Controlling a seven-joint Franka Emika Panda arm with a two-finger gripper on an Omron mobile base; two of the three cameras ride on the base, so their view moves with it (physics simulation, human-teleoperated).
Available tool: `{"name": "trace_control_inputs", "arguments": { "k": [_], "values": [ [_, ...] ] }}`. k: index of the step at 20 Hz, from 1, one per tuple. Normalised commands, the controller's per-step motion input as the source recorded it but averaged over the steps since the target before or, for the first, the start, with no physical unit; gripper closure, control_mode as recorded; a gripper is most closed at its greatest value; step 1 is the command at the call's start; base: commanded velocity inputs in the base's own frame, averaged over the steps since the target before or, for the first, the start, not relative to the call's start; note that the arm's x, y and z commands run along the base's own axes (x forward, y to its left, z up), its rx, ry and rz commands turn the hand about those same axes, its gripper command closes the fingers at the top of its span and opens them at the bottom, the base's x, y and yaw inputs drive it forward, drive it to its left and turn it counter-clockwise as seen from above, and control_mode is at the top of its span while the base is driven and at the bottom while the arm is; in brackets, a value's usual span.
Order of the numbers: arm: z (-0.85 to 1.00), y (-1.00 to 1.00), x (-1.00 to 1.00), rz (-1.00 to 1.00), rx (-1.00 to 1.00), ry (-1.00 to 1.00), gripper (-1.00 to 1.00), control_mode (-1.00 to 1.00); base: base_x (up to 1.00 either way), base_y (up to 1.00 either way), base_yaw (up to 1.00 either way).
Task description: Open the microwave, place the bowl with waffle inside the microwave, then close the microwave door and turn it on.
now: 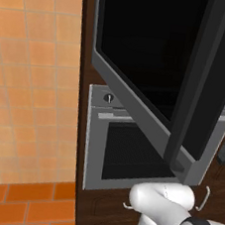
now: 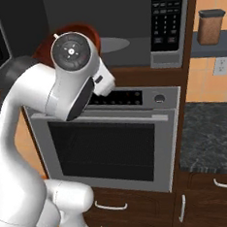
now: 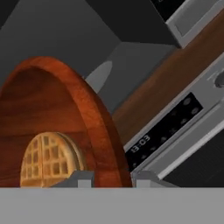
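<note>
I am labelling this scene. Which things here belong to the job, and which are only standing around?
Job: microwave, its open door, bowl, waffle, gripper on the bowl's rim.
Around: oven, canister, counter, drawers.

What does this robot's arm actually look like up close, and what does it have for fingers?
The arm is built from smooth, glossy white rounded segments, with dark grey to black bands at the joints. One joint ends in a round dark cap with ring-shaped detail and a small light centre. In the hand view the fingers appear as two small grey blocky tips. No loose cables show.
</note>
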Motion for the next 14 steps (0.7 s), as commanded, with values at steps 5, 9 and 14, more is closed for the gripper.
{"name": "trace_control_inputs", "arguments": {
  "k": [5, 9, 14],
  "values": [
    [0.00, 0.04, 0.31, -0.13, 0.26, -0.01, 1.00, -1.00, 0.00, 0.00, 0.00],
    [0.06, 0.22, 0.51, -0.06, 0.25, 0.00, 1.00, -1.00, 0.00, 0.00, 0.00],
    [0.10, 0.12, 0.66, 0.00, 0.25, 0.00, 1.00, -1.00, 0.00, 0.00, 0.00]
  ]
}}
